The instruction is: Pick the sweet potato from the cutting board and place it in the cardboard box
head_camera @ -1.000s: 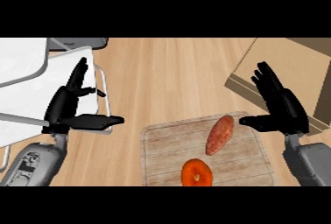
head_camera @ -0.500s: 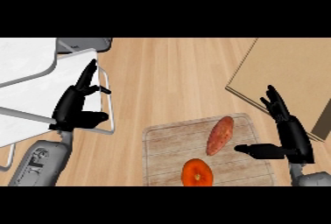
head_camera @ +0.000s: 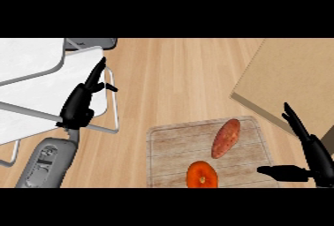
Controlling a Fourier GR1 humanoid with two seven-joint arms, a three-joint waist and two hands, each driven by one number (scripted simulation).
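Light wood table [head_camera: 176,75] is filling the view, with a white shelf rack and its metal frame sitting at the left. Cutting board [head_camera: 176,154] is lying at lower centre. Sweet potato [head_camera: 225,138] is lying on the board's right half, tilted, upper end toward the box; nothing is touching it. A round orange-red vegetable [head_camera: 202,174] is sitting on the board just below it, apart from it. Cardboard box [head_camera: 287,84] is sitting at the right edge, its corner near the board's upper right. Right hand [head_camera: 306,154] is hovering just right of the board, fingers straight, thumb spread toward the board, holding nothing. Left hand [head_camera: 81,101] is hovering over the shelf rack, fingers straight and pointing up, empty.
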